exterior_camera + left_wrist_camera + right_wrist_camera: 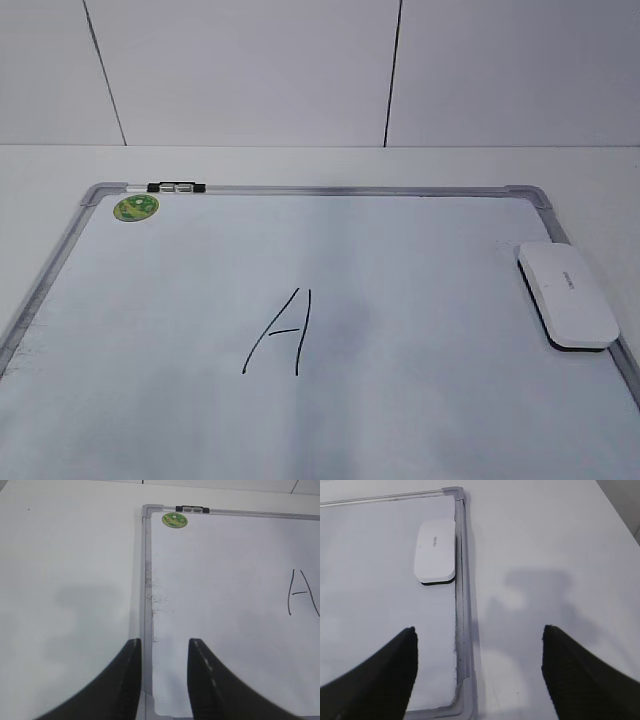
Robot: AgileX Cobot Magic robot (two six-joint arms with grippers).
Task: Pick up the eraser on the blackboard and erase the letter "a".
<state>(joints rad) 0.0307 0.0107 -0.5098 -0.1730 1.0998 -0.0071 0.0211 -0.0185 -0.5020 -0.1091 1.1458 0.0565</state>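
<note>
The blackboard [420,400] is a white dry-erase board with a silver-grey frame, lying flat. A tall capital "A" [283,332] is drawn near its middle. No lowercase "a" shows; a faint grey smudge [345,325] lies just right of the capital. The white eraser [566,292] lies on the board at its right edge, also in the right wrist view [436,550]. My left gripper [164,642] is open and empty over the board's left frame edge. My right gripper [479,629] is wide open and empty above the board's near right corner, short of the eraser. Neither gripper shows in the exterior view.
A round green sticker [135,207] and a small black-and-white clip [176,187] sit at the board's far left corner. The board lies on a white table [545,540] with a white panelled wall [250,70] behind.
</note>
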